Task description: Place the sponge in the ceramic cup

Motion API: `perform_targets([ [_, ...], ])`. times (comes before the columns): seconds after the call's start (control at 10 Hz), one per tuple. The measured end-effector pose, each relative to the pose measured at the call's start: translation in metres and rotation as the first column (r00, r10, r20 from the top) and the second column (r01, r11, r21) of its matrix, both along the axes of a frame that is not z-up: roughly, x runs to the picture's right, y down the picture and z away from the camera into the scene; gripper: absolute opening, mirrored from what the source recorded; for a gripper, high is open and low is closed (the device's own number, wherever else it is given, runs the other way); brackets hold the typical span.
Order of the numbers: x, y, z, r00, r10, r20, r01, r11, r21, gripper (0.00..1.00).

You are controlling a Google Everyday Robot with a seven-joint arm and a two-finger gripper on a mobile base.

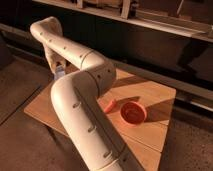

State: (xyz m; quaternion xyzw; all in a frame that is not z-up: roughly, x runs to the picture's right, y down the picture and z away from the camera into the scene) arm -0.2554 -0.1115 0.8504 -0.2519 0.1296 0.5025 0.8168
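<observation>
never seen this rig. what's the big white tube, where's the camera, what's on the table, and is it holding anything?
The thick cream tube is the robot's single arm. The one camera looks along it and down at the table; where the camera is mounted isn't clear. The arm bends at an elbow, reaches to the far left and ends in the gripper, above the wooden table's left corner. Its fingers are shut, apparently on a small light-blue block, the sponge. On the table lie an orange carrot-like object and, beside it, a shallow red-orange bowl. No cup shows; the arm may be hiding it.
</observation>
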Motion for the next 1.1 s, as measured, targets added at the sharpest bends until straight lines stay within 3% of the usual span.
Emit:
perform_targets([
  [1.1,-0.0031,0.0063,0.0067,1.0,-0.001,0.0,0.001,1.0,-0.005,0.0],
])
